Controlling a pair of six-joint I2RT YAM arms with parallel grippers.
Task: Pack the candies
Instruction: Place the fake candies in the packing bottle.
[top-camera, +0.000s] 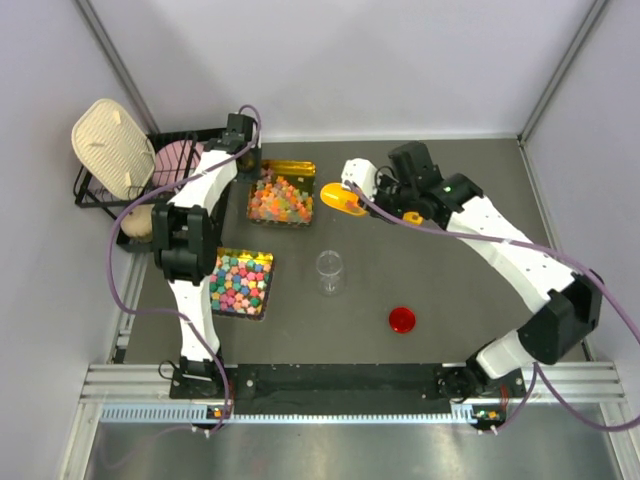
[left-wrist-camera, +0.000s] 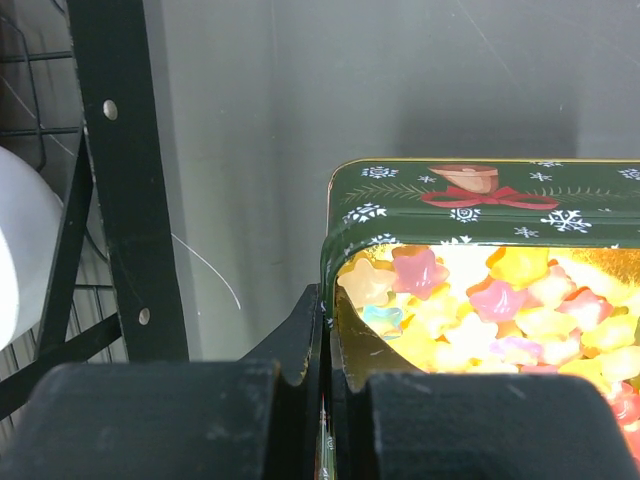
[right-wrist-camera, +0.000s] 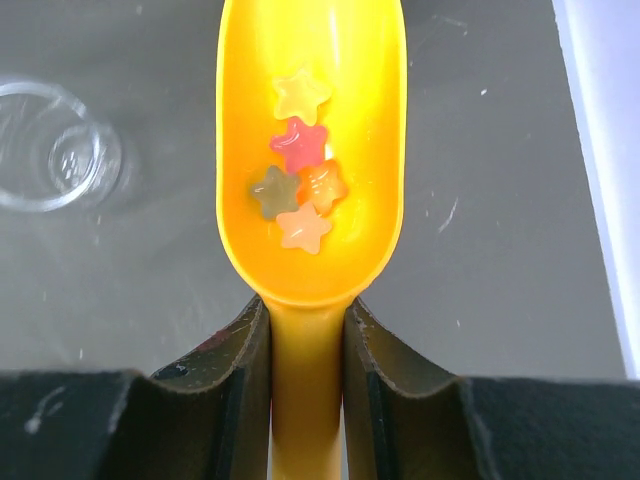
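Note:
Small star-shaped candies (top-camera: 279, 199) in orange, yellow, pink and pale green fill a green Christmas tin (top-camera: 283, 170); they show close up in the left wrist view (left-wrist-camera: 490, 300). My left gripper (left-wrist-camera: 331, 310) is shut on the tin's wall (left-wrist-camera: 340, 255). My right gripper (right-wrist-camera: 305, 325) is shut on the handle of an orange scoop (right-wrist-camera: 310, 120), which carries several star candies (right-wrist-camera: 298, 185). In the top view the scoop (top-camera: 341, 198) hovers just right of the tin. A clear empty cup (top-camera: 329, 270) stands at mid-table, also in the right wrist view (right-wrist-camera: 55, 145).
A second tin (top-camera: 240, 283) of larger bold-coloured candies lies front left. A red lid (top-camera: 402, 320) lies front right. A black wire rack (top-camera: 115, 185) with a beige board and plates stands at the back left, its frame beside the tin (left-wrist-camera: 125, 180).

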